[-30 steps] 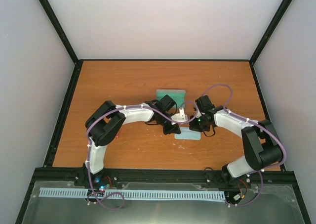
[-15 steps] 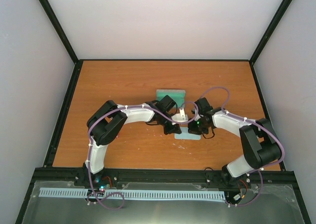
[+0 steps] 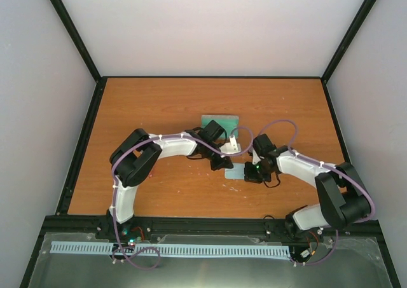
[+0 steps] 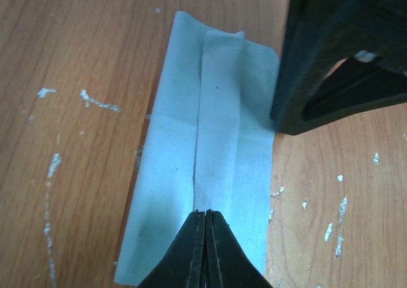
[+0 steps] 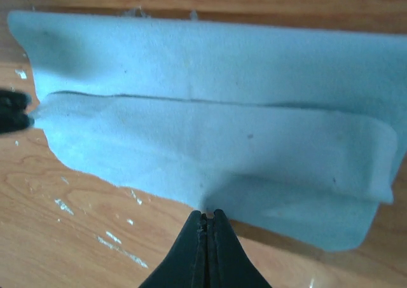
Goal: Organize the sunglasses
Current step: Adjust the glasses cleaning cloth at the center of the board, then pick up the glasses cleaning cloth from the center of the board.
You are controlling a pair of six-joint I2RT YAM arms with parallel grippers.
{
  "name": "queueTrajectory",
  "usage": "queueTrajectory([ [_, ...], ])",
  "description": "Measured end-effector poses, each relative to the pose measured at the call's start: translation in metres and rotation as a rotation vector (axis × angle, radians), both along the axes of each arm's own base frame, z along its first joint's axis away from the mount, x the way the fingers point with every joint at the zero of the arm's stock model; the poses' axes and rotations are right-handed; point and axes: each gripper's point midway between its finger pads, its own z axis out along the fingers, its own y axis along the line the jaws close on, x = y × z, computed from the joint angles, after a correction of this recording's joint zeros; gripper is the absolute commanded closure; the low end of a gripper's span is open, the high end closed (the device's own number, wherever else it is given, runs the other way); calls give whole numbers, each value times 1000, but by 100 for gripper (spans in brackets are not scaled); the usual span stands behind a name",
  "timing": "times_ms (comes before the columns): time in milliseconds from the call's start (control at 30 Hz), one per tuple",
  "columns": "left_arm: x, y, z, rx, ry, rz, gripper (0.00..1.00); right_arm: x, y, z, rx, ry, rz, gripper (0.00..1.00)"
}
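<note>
Shows left gripper point(image 4: 205, 217) low over wooden table point(image 3: 146, 103), fingertips clenched together on the raised middle fold of a light blue cloth point(image 4: 216, 129), at one short end. Puts green-lined case point(image 3: 219, 119) just behind both grippers in top view, partly hidden by left arm. Finds cloth folded lengthwise, lying on the table between the two grippers. Shows right gripper point(image 5: 205, 215) at the cloth's long edge, fingers shut just above it, edge lying flat on the wood. Cannot make out the sunglasses in any view.
</note>
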Motion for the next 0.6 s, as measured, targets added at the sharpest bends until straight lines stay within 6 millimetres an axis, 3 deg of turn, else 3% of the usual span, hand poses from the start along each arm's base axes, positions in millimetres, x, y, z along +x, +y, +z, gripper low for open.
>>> queueTrajectory([
  [167,13,7,0,5,15,60,99,0,-7,11,-24,-36,-23,89],
  [367,26,9,-5,15,11,89,99,30,-12,34,-71,-150,-72,82],
  [467,26,10,-9,23,15,92,96,40,-17,38,-96,-181,-101,65],
  [600,26,11,-9,24,15,93,84,48,-28,32,-133,-178,-137,54],
])
